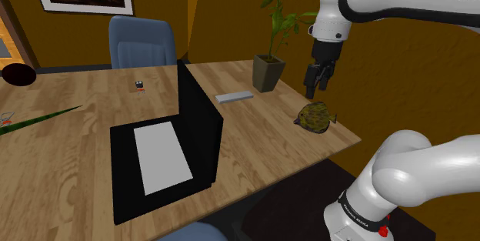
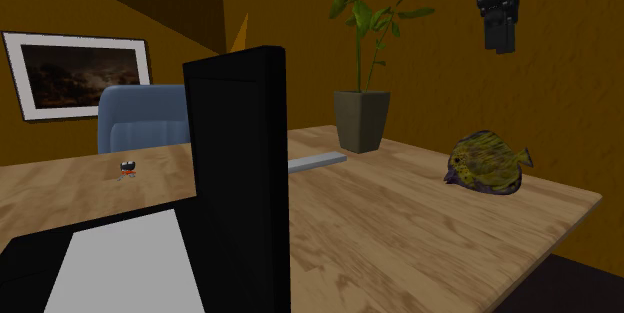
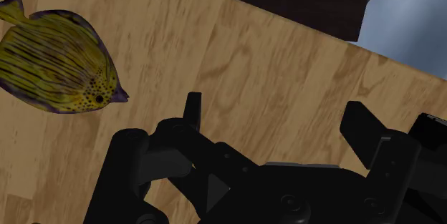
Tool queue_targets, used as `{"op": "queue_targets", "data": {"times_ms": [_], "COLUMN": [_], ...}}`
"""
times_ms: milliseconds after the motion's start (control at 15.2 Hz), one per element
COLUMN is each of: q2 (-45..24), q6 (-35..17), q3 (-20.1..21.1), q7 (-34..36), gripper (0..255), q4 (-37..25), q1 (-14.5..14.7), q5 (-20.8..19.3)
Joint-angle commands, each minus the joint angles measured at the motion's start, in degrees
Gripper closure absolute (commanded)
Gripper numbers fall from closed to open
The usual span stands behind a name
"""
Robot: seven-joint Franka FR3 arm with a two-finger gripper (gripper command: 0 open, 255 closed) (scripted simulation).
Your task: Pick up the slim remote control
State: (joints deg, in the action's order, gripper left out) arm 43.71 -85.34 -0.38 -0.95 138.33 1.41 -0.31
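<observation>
The slim remote control (image 1: 235,96) is a flat grey bar lying on the wooden table (image 1: 254,135), between the laptop's screen and the plant pot. In the second exterior view the remote control (image 2: 318,161) pokes out from behind the black screen. My black gripper (image 1: 315,85) hangs in the air above the table's end, over the fish figure and well apart from the remote. Seen high up in the second exterior view, the gripper (image 2: 500,39) points down. In the wrist view the gripper (image 3: 276,115) is open, its fingers (image 3: 192,108) apart over bare wood, holding nothing.
A yellow striped fish figure (image 1: 315,116) lies under the gripper near the table edge. A potted plant (image 1: 269,72) stands behind the remote. An open black laptop (image 1: 165,151) occupies the middle. A blue chair (image 1: 142,43) and a small black object (image 1: 139,85) lie farther back.
</observation>
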Motion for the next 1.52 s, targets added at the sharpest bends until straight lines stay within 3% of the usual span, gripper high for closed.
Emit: {"op": "queue_targets", "data": {"times_ms": [0, 726, 1056, 1452], "q2": [0.00, -17.09, -27.32, -40.42], "q6": [0.00, -18.81, -26.32, -33.23], "q3": [0.00, -10.40, -13.93, -16.34], "q7": [0.00, -23.37, -33.81, -46.65], "gripper": [0, 0, 0, 0], "q4": [0.00, -1.60, -5.91, -13.63], "q1": [0.00, 1.99, 3.33, 4.52], "q5": [0.00, -6.87, -6.68, -3.46]}}
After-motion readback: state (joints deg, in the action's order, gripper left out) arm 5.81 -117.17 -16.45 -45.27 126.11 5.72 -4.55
